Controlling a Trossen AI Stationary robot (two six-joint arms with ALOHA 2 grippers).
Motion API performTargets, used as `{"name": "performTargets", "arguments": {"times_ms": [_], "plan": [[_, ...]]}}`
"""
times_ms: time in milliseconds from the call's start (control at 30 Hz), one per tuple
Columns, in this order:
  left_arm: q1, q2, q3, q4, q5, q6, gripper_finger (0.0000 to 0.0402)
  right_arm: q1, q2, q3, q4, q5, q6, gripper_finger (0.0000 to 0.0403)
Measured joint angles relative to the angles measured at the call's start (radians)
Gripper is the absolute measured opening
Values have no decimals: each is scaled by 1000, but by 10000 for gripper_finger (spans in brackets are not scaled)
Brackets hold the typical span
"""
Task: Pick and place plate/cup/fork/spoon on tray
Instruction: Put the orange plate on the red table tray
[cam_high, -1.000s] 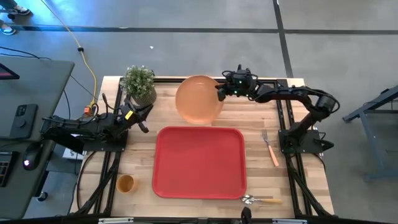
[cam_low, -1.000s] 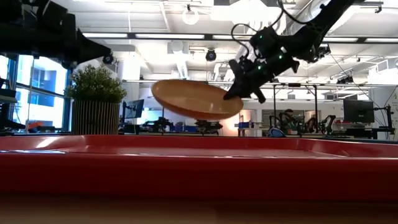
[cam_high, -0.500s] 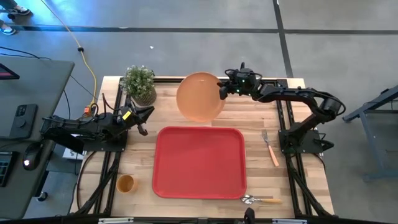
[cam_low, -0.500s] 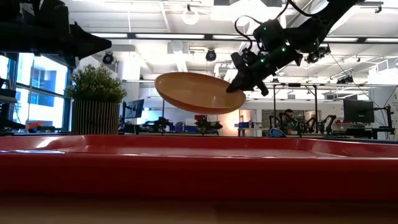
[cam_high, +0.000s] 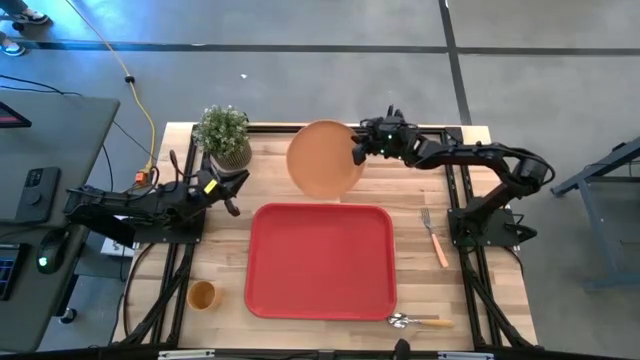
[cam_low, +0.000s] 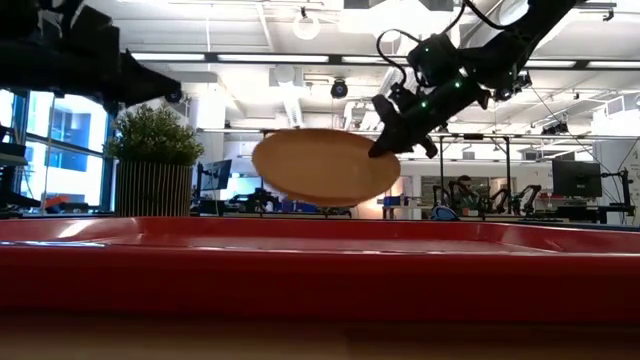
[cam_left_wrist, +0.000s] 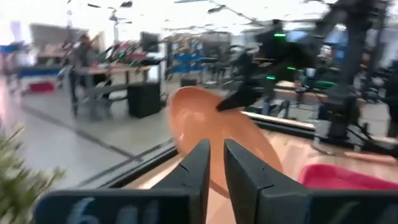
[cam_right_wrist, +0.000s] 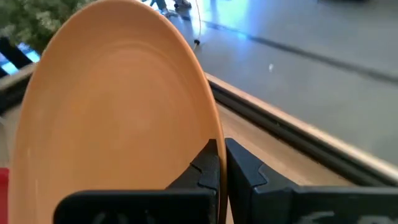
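Observation:
The round orange plate (cam_high: 322, 158) hangs in the air over the far middle of the table, beyond the red tray (cam_high: 320, 262). My right gripper (cam_high: 358, 150) is shut on it at its right side; the plate also shows in the low view (cam_low: 320, 168) and the left wrist view (cam_left_wrist: 217, 130). My left gripper (cam_high: 232, 203) is shut and empty near the potted plant (cam_high: 224, 135). The small orange cup (cam_high: 201, 295) stands at the near left. The fork (cam_high: 433, 236) lies right of the tray, and the spoon (cam_high: 420, 321) lies at the tray's near right corner. My right gripper pinches the plate's rim (cam_right_wrist: 210, 127) on its right side between the two fingers, one on the hollow upper face and one on the underside. The fingers come from the table's right, slanting a little down. The plate is lifted clear of the table and tilted.
The tray lies flat on the middle of the wooden table. The potted plant stands at the far left, close to my left gripper. Black frame rails (cam_high: 455, 190) run along the table's left, right and far edges.
My right gripper has gone a little toward the table's right edge and turned about its wrist. The plate stays in its hold and clear of the table. It has tipped more steeply, so the low view now shows more of its face.

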Motion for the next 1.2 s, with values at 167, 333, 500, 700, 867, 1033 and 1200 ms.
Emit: {"name": "performTargets", "arguments": {"times_ms": [167,333,500,700,867,1033,1200], "plan": [[44,65,0,72,-67,-44,98,83,0,-7,144,97,-140,0],[103,160,0,115,87,-74,164,178,0,-8,252,156,-231,0],[103,270,0,129,188,-162,205,324,0,-8,243,246,-322,0],[49,327,13,280,257,-220,215,453,-1,-8,293,631,-350,0],[-3,330,13,287,226,-247,212,462,-10,-8,78,701,-171,0],[-40,337,13,337,186,-248,203,483,-15,-8,60,592,-47,0],[-48,356,13,377,162,-208,202,498,-16,13,57,568,-19,0]]}}
